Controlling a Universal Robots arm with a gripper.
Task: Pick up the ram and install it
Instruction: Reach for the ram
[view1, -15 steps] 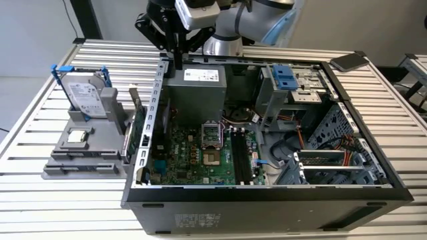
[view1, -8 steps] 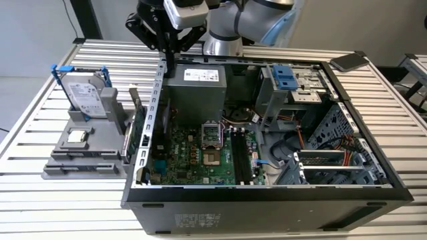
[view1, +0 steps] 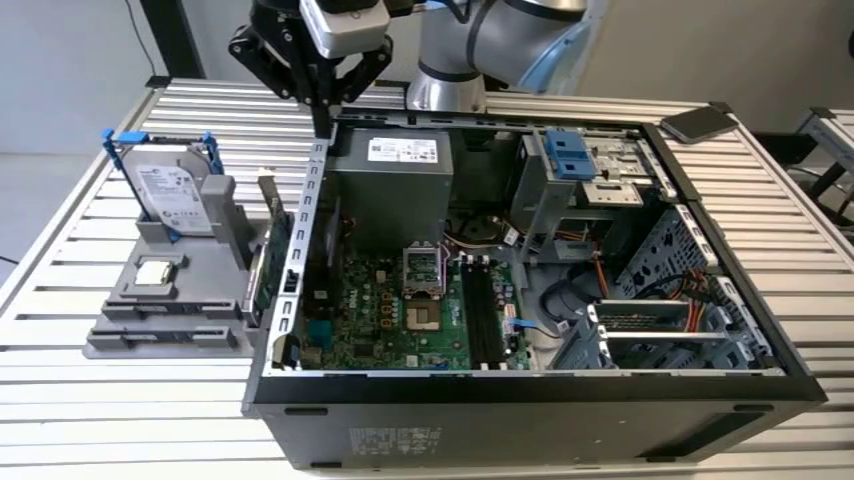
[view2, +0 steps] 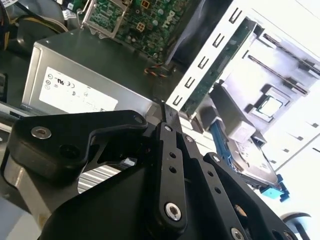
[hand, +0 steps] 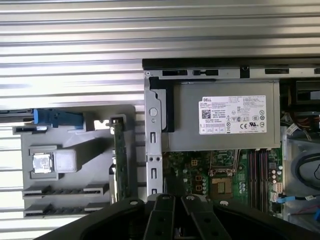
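hovering with the gripper (view1: 324, 118) over the back corner of the case (view1: 534, 385), fingers (view2: 167, 135) pressed together, pinching nothing. can't pin down the ram, maybe in the gray holder (view1: 167, 340) beside the case. bare-looking memory slots (view1: 483, 315), so pickup and install both left.

PC case (view1: 534, 420) on table (view1: 80, 420); holder (view1: 167, 335) w/ hard drive (view1: 171, 195) just beside, exterior view's left; power supply (view1: 394, 180) inside, behind motherboard (view1: 380, 320); gripper (view1: 323, 125) over case's far edge.

The exterior view overlooks the computer case (view1: 534, 385) from above; both wrist views closely share its power supply (hand: 225, 142) (view2: 85, 75).
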